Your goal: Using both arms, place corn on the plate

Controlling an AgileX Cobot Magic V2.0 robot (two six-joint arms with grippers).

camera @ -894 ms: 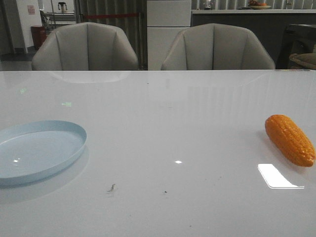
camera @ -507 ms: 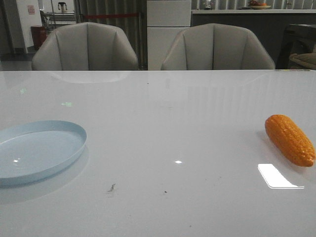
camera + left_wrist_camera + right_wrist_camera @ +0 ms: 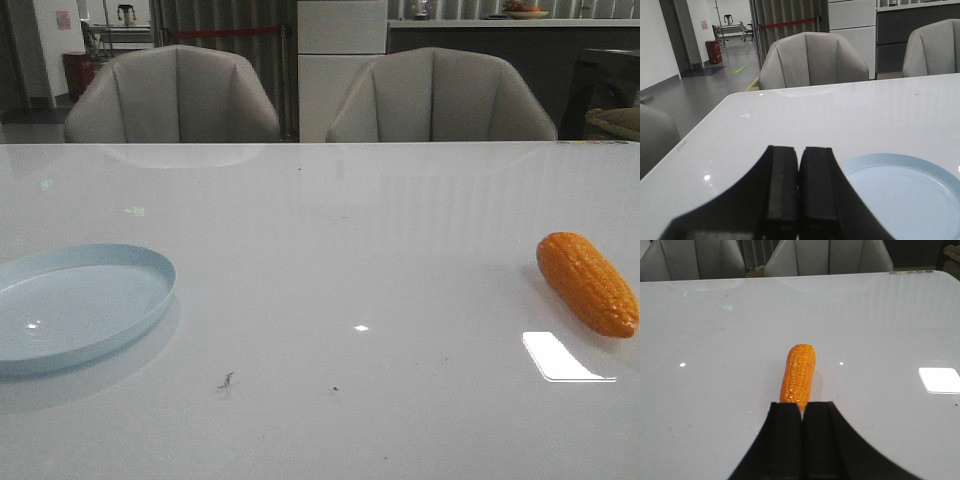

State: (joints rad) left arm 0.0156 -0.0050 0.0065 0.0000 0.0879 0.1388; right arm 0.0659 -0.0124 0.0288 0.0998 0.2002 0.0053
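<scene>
Corn [image 3: 588, 283], an orange plastic-looking cob with bumpy kernel rows, lies on its side on the glossy white table [image 3: 330, 260], far over on the robot's right in the front view, angled so that one end points away from the robot and the other toward the table's near right corner. A bright rectangular reflection [image 3: 563, 357] sits on the tabletop just in front of it. The round, shallow, pale blue plate [image 3: 75, 305] with its low raised rim rests flat at the table's left side, well apart from the cob and with nothing on it.

In the right wrist view the right gripper [image 3: 802, 440] has its two black fingers pressed together with no gap, holding nothing; the cob [image 3: 798, 372] lies lengthwise just beyond the fingertips, and its near end seems to meet them in the picture, though whether they touch cannot be told from this angle. In the left wrist view the left gripper [image 3: 799, 192] is likewise closed tight and empty, with the plate [image 3: 900, 197] just beside it on the table.

Two grey upholstered chairs [image 3: 172, 95] stand behind the far edge of the table.
</scene>
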